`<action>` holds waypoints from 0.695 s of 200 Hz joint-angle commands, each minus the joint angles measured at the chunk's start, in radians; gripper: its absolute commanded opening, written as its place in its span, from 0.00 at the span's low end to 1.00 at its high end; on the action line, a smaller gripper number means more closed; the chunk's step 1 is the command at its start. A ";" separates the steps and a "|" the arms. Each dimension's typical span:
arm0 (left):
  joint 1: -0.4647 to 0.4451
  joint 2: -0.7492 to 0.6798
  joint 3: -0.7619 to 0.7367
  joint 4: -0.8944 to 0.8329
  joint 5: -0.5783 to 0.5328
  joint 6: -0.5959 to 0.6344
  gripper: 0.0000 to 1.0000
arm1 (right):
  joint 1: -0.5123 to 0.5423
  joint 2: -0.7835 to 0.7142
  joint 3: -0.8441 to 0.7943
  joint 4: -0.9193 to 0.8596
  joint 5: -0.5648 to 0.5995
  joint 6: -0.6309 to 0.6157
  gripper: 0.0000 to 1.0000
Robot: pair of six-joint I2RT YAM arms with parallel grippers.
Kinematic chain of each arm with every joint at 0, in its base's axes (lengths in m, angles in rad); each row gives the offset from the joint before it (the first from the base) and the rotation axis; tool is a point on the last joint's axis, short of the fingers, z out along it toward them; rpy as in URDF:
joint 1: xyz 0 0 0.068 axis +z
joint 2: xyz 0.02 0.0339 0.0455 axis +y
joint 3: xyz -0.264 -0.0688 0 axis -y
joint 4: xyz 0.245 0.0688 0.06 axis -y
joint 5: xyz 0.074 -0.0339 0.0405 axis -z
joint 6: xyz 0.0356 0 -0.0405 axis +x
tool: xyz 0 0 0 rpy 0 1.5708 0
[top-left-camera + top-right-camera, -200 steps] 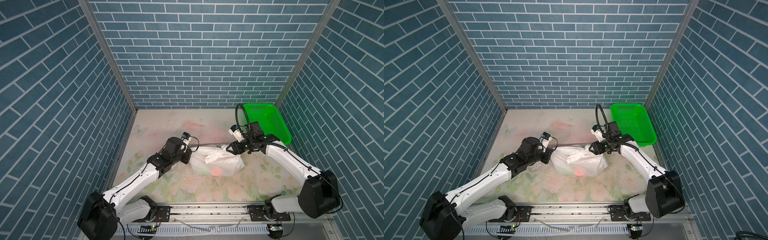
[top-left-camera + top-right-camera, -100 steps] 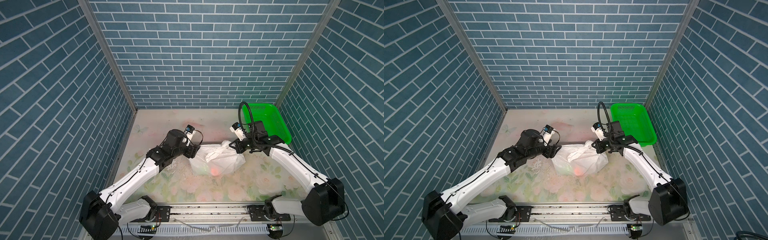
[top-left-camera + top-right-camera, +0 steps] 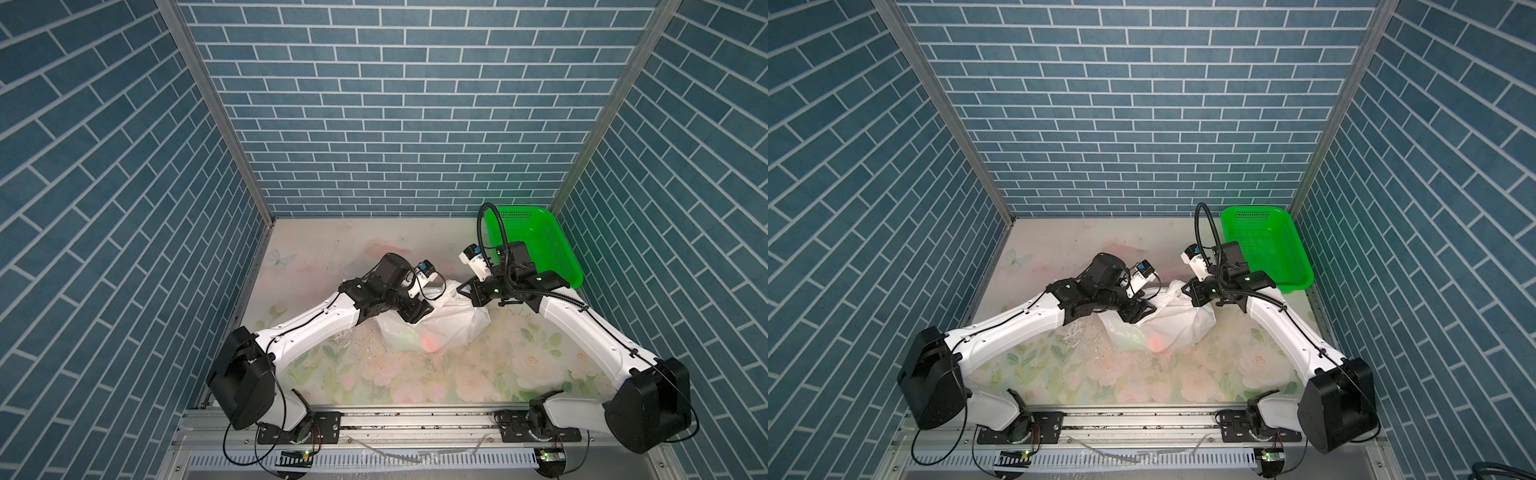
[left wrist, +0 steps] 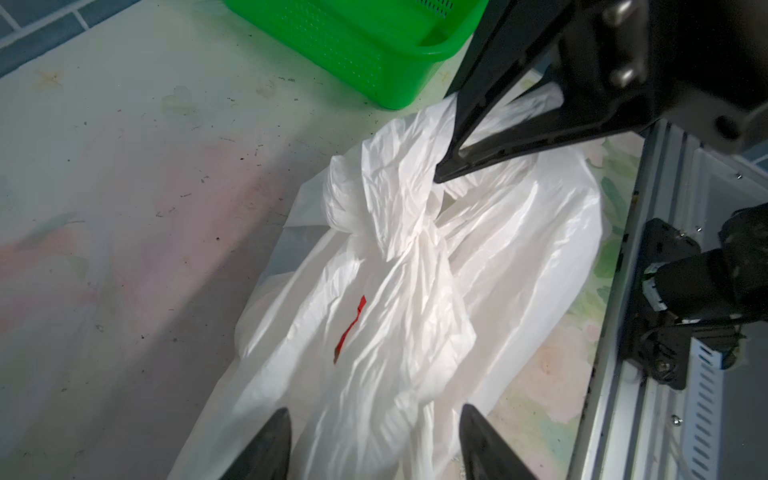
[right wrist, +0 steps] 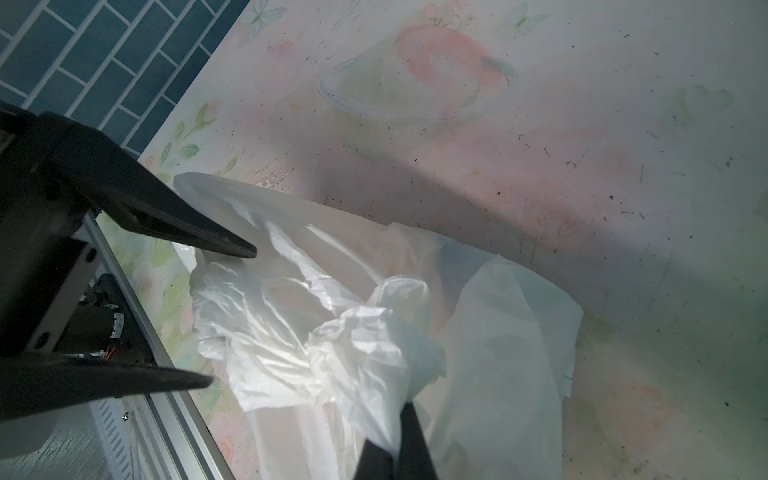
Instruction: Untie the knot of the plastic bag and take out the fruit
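1. In the middle of the worktop (image 3: 374,386), the plastic bag (image 3: 449,328) (image 3: 1177,328) is lying crumpled on the flowered surface.
2. The knot (image 4: 374,224) is sitting at the end of the bag that faces the far right corner. It is showing as a tight twisted bunch with thin flaps spreading out of it, and it is not undone.
3. The right tool (image 3: 467,293) (image 4: 440,176) is reaching in from the right edge. Its jaws are pressing together on a flap of the plastic bag just beside the knot. In its own wrist view the film is bunching up where it enters the right tool (image 5: 401,419).
4. The left tool (image 3: 417,318) (image 4: 374,409) is hovering over the body of the bag, on the side toward the left edge. Its jaws are standing apart and gripping nothing, with the film running beneath the gap. In the right wrist view one of its fingertips (image 5: 245,249) is coming very close to the film, and I cannot tell whether it is touching.
5. The fruit (image 3: 430,343) (image 3: 1156,343) is staying inside the bag, showing only as a reddish blur through the film on the side toward the near edge.
6. A green basket (image 3: 536,226) (image 4: 353,54) is sitting empty in the far right corner of the worktop, near the bag but apart from it.
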 commanded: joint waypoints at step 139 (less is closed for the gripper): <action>0.060 -0.402 -0.256 0.058 -0.391 -0.049 0.00 | -0.104 -0.162 -0.170 0.120 0.124 0.296 0.00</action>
